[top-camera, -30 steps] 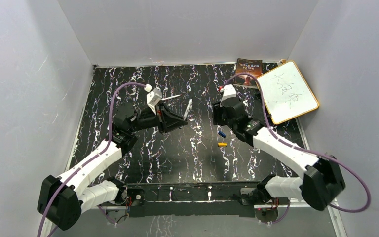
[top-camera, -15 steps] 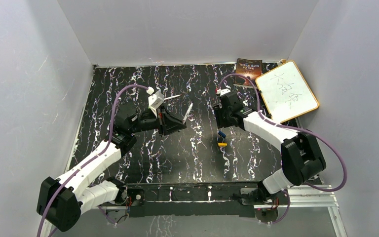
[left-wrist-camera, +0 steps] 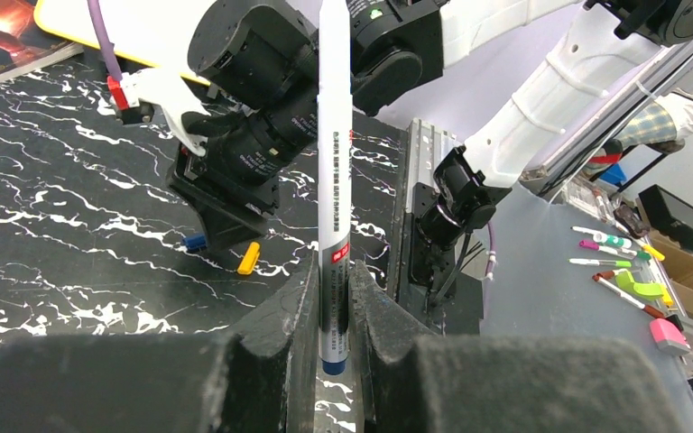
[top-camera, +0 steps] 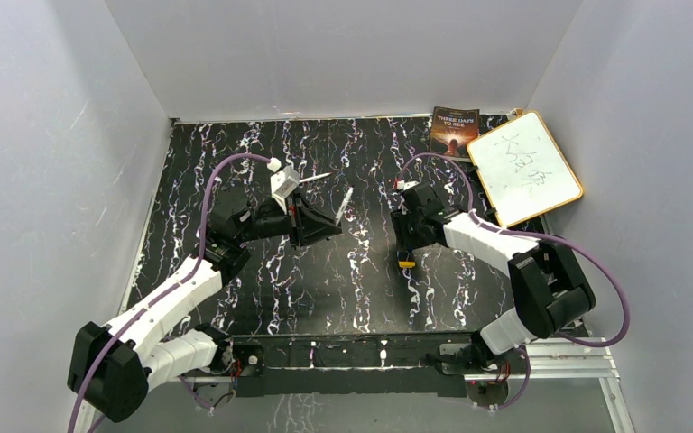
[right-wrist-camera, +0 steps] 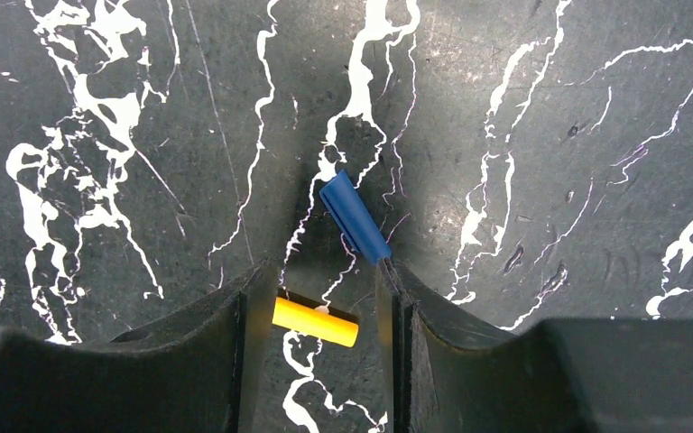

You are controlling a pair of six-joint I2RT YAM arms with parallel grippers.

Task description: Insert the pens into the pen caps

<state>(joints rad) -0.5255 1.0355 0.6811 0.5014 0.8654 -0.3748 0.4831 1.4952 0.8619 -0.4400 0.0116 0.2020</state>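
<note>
1. Landmark is the yellow cap (top-camera: pixel 406 263), lying flat on the black marbled table (top-camera: pixel 325 280).
2. The right gripper (right-wrist-camera: pixel 323 271) points down at the table and straddles the yellow cap. Its fingers are about half open and hold nothing.
3. In the right wrist view the yellow cap lies crosswise in the gap between the two fingers (right-wrist-camera: pixel 235 343). One end is close to a finger's inner face. I can't tell if they touch.
4. The blue cap (right-wrist-camera: pixel 354 217) lies flat just beyond the yellow cap, angled to it, with a gap between them. Its near end sits right at the tip of the other finger, and I can't tell if there is contact. The right gripper hides it in the top view.
5. The left gripper (left-wrist-camera: pixel 334 266) is well to the left of the yellow cap and slightly farther back. Its fingers are closed tight on a pen (left-wrist-camera: pixel 334 135).
6. The grip is low on the pen. The dark blue end pokes out just behind the pads, and the long white printed barrel sticks out past the fingertips, slanting away from the yellow cap toward the back.
7. A second pen (top-camera: pixel 312 177) lies farther back and left of the yellow cap, beyond the left gripper. Its end colour isn't readable.
8. A whiteboard (top-camera: pixel 525 168) with a yellow frame is back-right of the yellow cap. A book (top-camera: pixel 454 130) lies at its far-left corner.
</note>
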